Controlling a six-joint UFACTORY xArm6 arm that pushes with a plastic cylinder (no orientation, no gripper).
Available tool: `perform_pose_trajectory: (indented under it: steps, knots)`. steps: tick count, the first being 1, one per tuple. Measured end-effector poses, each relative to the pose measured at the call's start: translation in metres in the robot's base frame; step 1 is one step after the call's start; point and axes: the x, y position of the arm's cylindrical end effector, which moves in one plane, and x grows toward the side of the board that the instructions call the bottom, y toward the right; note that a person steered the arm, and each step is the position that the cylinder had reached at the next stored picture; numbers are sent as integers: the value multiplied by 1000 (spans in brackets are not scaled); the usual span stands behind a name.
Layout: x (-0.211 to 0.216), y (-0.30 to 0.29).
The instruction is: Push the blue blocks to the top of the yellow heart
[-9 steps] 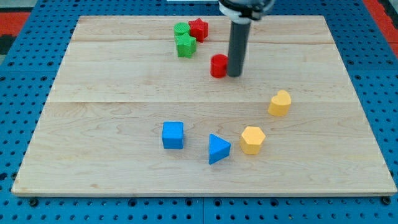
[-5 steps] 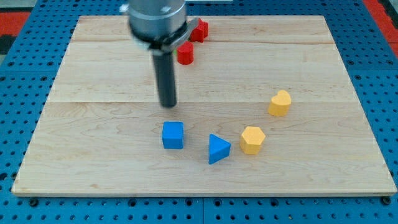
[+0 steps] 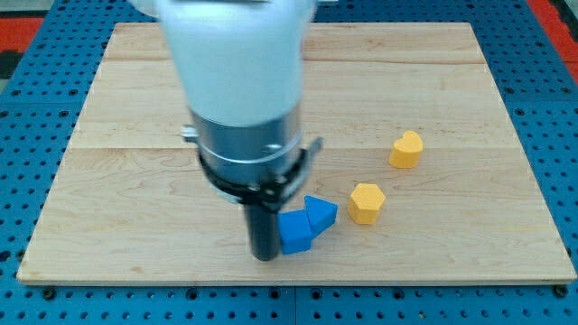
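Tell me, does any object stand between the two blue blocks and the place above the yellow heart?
Partly. The yellow hexagon block sits just to the view's right of the blue triangle block, close to the way to the yellow heart block. My tip is against the blue cube block, which touches the triangle, on the cube's left side.

Light is bright and even over the pale wooden board (image 3: 452, 99), with no glare on its grain. Shadows are soft and short: a faint dark patch lies under the yellow heart block (image 3: 406, 149) and the yellow hexagonal block (image 3: 367, 202). The white and grey arm body (image 3: 239, 99) fills the view's upper middle and is smeared by blur, its edges hazy. The dark rod and my tip (image 3: 264, 256) look slightly soft beside the blue cube (image 3: 294, 232), whose edges are fairly crisp. The blue perforated table (image 3: 27, 108) stays sharp to the corners.
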Motion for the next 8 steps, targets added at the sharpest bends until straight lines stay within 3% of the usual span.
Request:
perform_pose_trajectory:
  steps: [5,8]
  knots:
    - [6,64]
    - [-69,70]
